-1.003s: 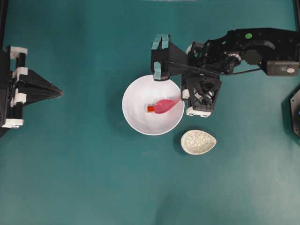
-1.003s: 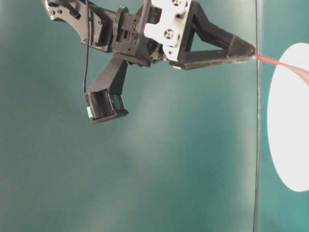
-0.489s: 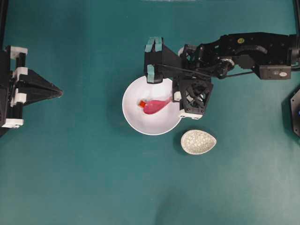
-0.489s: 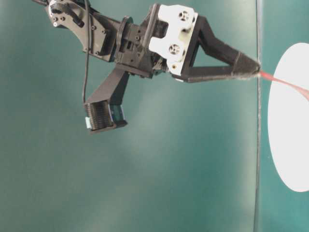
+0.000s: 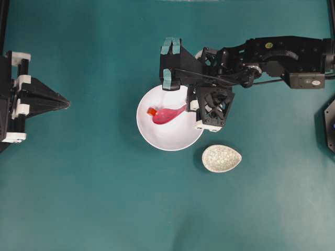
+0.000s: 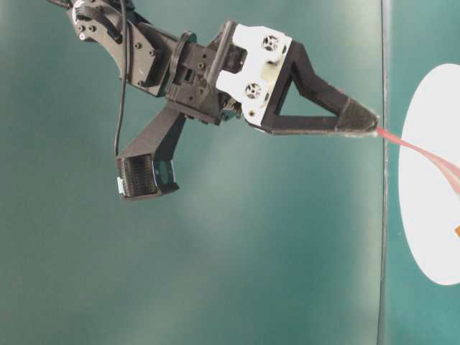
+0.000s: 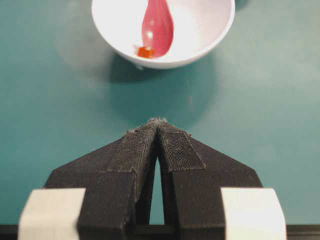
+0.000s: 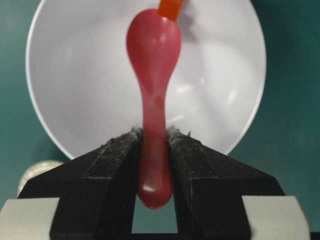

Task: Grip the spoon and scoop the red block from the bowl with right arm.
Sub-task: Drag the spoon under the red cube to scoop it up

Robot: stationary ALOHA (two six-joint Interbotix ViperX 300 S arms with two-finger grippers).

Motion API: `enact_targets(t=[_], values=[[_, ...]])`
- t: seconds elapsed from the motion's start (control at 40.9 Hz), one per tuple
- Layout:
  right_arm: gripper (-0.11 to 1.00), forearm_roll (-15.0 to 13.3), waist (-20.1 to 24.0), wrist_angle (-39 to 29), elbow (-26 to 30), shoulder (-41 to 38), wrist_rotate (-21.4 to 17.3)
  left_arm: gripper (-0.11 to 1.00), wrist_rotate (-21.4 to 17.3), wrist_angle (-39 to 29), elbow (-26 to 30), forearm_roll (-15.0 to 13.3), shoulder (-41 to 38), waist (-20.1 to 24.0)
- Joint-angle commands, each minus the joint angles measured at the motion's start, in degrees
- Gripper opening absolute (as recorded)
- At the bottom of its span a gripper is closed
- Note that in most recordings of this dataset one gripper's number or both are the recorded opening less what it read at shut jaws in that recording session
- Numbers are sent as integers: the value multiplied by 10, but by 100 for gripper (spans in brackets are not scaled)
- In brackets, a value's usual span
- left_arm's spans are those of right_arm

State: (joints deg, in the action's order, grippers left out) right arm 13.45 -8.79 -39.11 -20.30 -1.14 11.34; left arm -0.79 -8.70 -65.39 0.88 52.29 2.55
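Observation:
The white bowl (image 5: 157,144) sits mid-table. My right gripper (image 5: 187,106) hangs at the bowl's right rim, shut on the handle of the pink-red spoon (image 5: 165,115). The spoon's scoop lies low inside the bowl and points left. The tiny red block (image 5: 152,111) rests on the bowl's inner wall, touching the scoop's tip and outside the scoop. The right wrist view shows the pads (image 8: 182,145) clamping the handle of the spoon (image 8: 152,50), with the block (image 8: 170,8) just past the tip. My left gripper (image 5: 67,103) is shut and empty at the far left.
A speckled beige spoon rest (image 5: 221,158) lies just below and to the right of the bowl. The right arm (image 5: 272,52) stretches in from the upper right. All of it stands on a teal table surface (image 5: 104,198).
My right gripper has moved left with the spoon. The scoop's tip has pushed the red block from the bowl's middle to its left wall. The left arm stayed still.

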Motion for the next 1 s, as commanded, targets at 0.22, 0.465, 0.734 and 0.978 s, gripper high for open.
enact_targets(t=[0.22, 0.465, 0.734, 0.978], values=[[25, 1, 2, 17, 12, 8, -2, -1, 0, 6, 11, 1, -2, 1], [25, 1, 2, 24, 10, 9, -2, -1, 0, 5, 11, 2, -2, 1], [25, 1, 2, 38, -11, 22, -2, -1, 0, 6, 11, 2, -2, 1], [25, 1, 2, 97, -40, 42, -2, -1, 0, 5, 11, 2, -2, 1]])
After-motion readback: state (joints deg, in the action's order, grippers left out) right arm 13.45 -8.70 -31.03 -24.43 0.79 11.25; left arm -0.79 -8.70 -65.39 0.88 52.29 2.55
